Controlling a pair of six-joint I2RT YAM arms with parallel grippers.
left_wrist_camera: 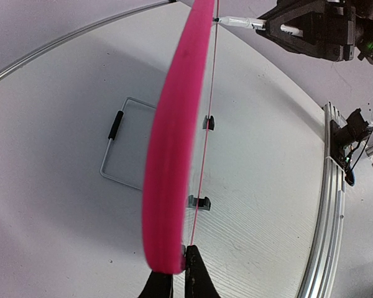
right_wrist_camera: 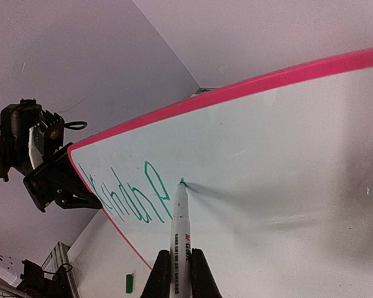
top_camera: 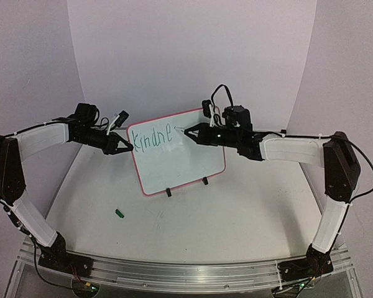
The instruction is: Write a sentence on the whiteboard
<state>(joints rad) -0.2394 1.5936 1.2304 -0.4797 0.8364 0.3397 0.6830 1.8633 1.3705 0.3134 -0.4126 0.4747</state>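
left gripper (top_camera: 128, 148): pinches the whiteboard (top_camera: 186, 167) edge.
right gripper (top_camera: 188, 131): pinches a marker (right_wrist_camera: 179, 231), tip touching.
sentence (top_camera: 151, 138): green, maybe "Kindne".

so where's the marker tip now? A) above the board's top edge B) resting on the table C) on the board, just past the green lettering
C: the marker in the right end effector touches the whiteboard just past the green lettering.

Here we are, boxed in by plain pale lilac-white walls (top_camera: 193, 56) behind and angling in at either side, soft even light all over, a matte white worktop (top_camera: 248, 217) below, an aluminium rail (top_camera: 186, 272) along its near edge.
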